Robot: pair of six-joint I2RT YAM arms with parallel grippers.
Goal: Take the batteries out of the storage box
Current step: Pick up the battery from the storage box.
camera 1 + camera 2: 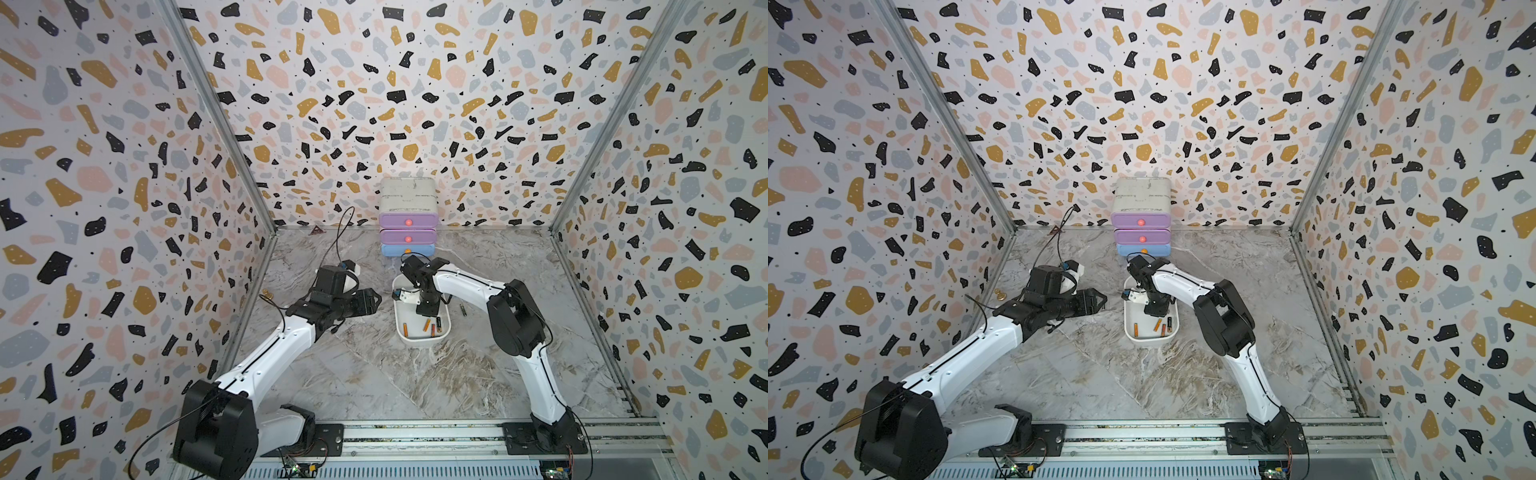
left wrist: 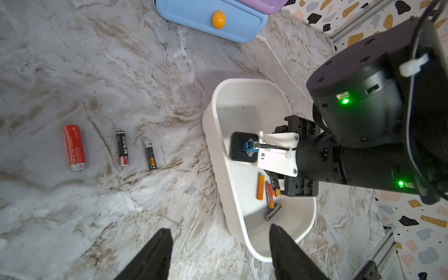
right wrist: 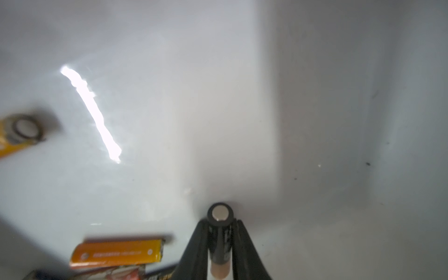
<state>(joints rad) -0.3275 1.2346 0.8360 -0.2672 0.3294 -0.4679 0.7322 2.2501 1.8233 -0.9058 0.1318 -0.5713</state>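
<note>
Black right gripper (image 3: 220, 226), reaching steeply down into the white storage box (image 1: 420, 338), clamps one dark battery (image 3: 219, 214); orange batteries (image 3: 116, 253) lie beside it. Just beside the box, the left gripper (image 2: 220, 242) hangs with fingers spread above the marble tabletop (image 1: 374, 374), where four batteries (image 2: 122, 148) lie apart; terrazzo walls (image 1: 124, 166) enclose three sides.

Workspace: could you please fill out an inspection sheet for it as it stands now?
Surface: marble tabletop, nothing spilled.
Job's things: box holds at least four batteries; four loose batteries lie beside it.
Clutter: drawer cabinet at the back; small brass object at the left edge.
Grippers: left gripper open beside the box; right gripper shut on a black battery inside it.
Cables: black cable loops above the left gripper.
Surroundings: terrazzo walls, rail in front.
</note>
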